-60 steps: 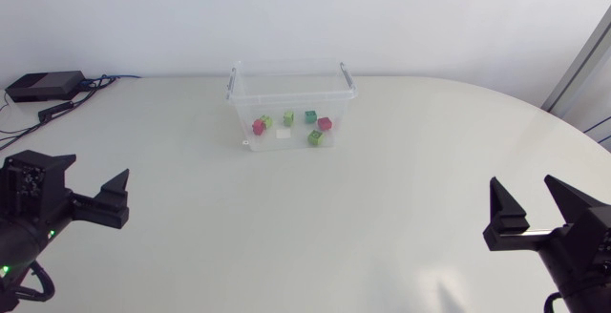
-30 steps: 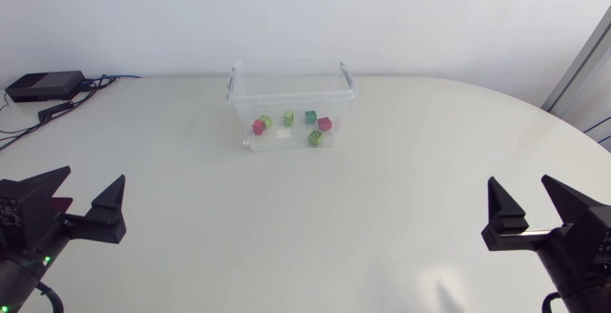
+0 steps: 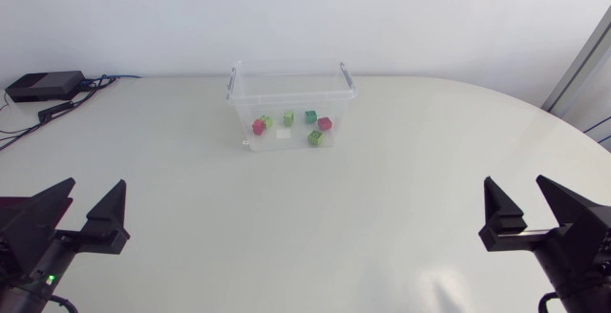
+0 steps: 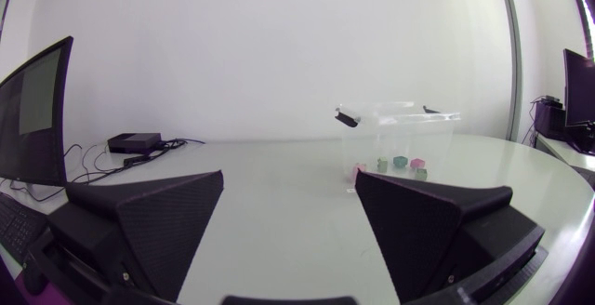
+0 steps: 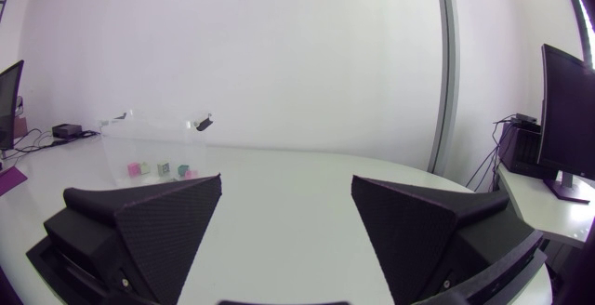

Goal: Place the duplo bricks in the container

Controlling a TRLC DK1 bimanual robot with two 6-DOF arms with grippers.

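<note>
A: Where did the bricks stand?

B: Every brick I could see lay inside the container point(image 3: 286, 101), which sat by the middle of the tabletop's point(image 3: 315, 218) far edge.

A: What had just changed?

B: Nothing in the container. The left hand point(image 3: 94, 184) had drawn back toward the near left corner over the last second. The right hand point(image 3: 516, 184) had barely shifted by the near right corner.

A: Were they carrying anything?

B: No. Both hands were released, fingers spread wide, with nothing between them. Both were well apart from the container.

A: So what did that mean for the job?

B: I judged it finished, or nearly so, with the arms pulling away to rest. I could spot no brick waiting for a pick.

A: Give me the count.

B: There was one container. Inside it were two pink bricks point(image 3: 258, 127) and four green bricks point(image 3: 288, 117), one of them darker than the others. There was also one small white piece point(image 3: 283, 134) among them, and I couldn't tell whether it was a brick or a label.

A: Anything else?

B: Two hands, and one black box point(image 3: 43, 86) with cables at the far left corner.
</note>
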